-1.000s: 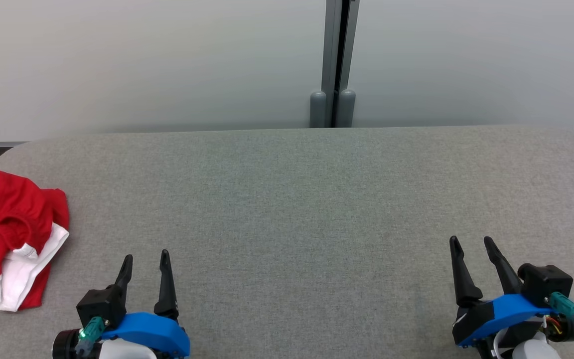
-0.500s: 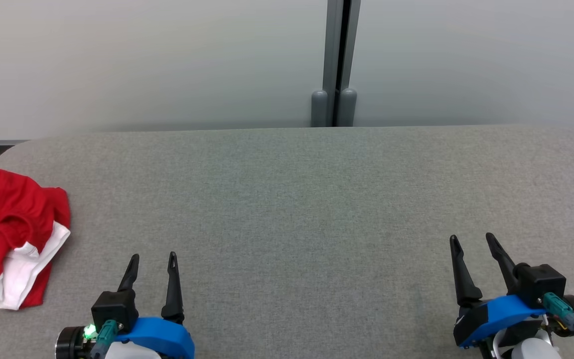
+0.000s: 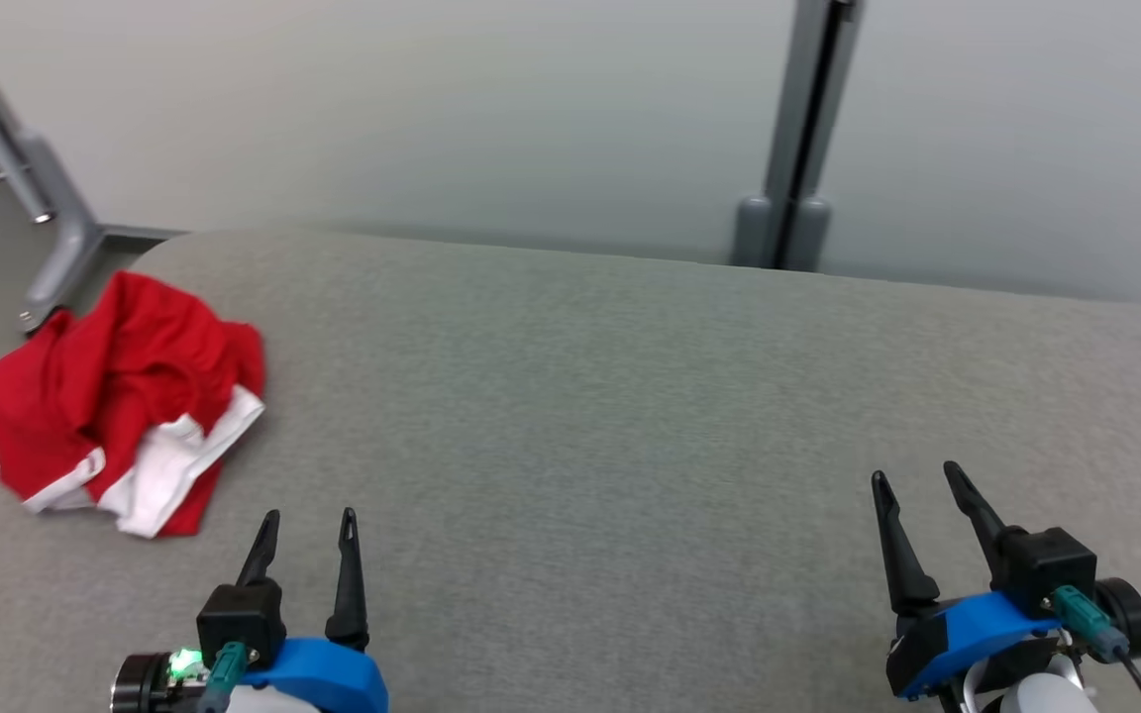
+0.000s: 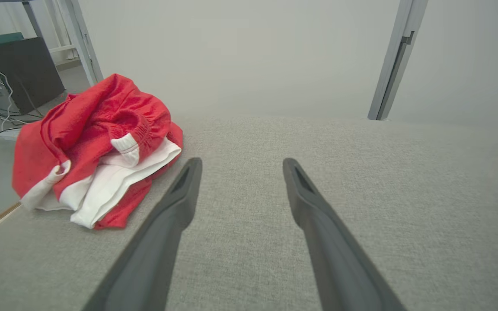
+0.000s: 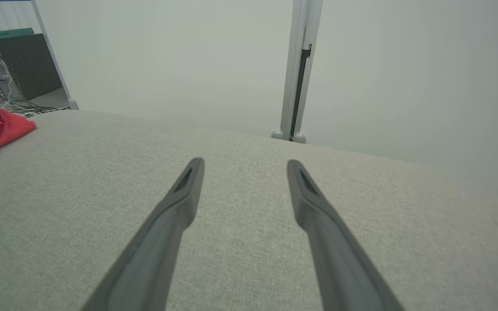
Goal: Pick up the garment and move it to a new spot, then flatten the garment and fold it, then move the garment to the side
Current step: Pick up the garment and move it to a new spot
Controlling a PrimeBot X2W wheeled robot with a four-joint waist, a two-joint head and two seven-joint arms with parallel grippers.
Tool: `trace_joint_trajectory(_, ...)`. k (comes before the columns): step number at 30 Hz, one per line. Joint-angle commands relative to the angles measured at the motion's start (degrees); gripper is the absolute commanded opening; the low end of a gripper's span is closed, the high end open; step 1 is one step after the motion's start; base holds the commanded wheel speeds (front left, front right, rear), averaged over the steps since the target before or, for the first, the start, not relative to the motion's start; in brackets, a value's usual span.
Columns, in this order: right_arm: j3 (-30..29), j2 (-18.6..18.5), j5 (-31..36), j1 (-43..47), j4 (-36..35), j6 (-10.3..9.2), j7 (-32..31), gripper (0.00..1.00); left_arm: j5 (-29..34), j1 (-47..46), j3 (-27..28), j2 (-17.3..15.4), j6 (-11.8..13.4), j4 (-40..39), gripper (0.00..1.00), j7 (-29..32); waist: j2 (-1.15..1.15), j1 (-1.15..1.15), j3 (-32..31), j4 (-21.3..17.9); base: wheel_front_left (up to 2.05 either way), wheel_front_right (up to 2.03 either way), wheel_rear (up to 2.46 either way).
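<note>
We note left gripper (image 3: 310,515), right gripper (image 3: 915,472) spread, empty; garment (image 3: 125,386) crumpled. Pickup pending, we judge; left must reach it.

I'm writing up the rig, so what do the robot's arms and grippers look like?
The left gripper and right gripper each have two long, tapering black fingers, a black block, a blue shell and a teal plug. A green light glows by the left one; a black cable trails from the right one.

Crumpled red garment (image 3: 125,396) beyond left gripper (image 3: 305,522).
</note>
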State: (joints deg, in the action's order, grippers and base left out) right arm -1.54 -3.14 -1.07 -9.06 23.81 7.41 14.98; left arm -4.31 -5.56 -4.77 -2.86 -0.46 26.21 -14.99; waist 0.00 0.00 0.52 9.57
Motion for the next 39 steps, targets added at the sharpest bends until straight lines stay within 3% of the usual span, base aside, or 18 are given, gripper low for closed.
trace_joint_trajectory(1,0.36,0.05,-0.08,0.38,-0.19,0.14,0.31,1.0,0.01,0.41,0.24,-0.02,0.38,0.19,1.0,-0.3,0.0,0.0,0.98,2.17,0.0,0.0,0.0)
trace_joint_trajectory(20,3.71,0.13,-0.85,-1.14,-1.73,0.08,0.27,1.0,-0.79,1.15,5.38,0.0,1.06,-1.2,1.0,-0.29,0.0,0.0,2.33,20.65,0.0,0.0,0.0)
trace_joint_trajectory(32,8.16,-0.46,-1.17,-3.57,-0.55,0.08,0.27,1.0,-3.33,2.68,6.76,-0.01,2.96,-3.04,1.0,-0.29,0.0,0.0,4.01,21.58,0.0,0.0,0.0)
trace_joint_trajectory(39,8.32,-1.75,-1.44,-2.93,-0.88,0.08,0.27,1.0,-3.96,0.29,6.34,0.0,2.22,-1.79,1.0,-0.3,0.0,0.0,4.95,21.33,0.0,0.0,0.0)
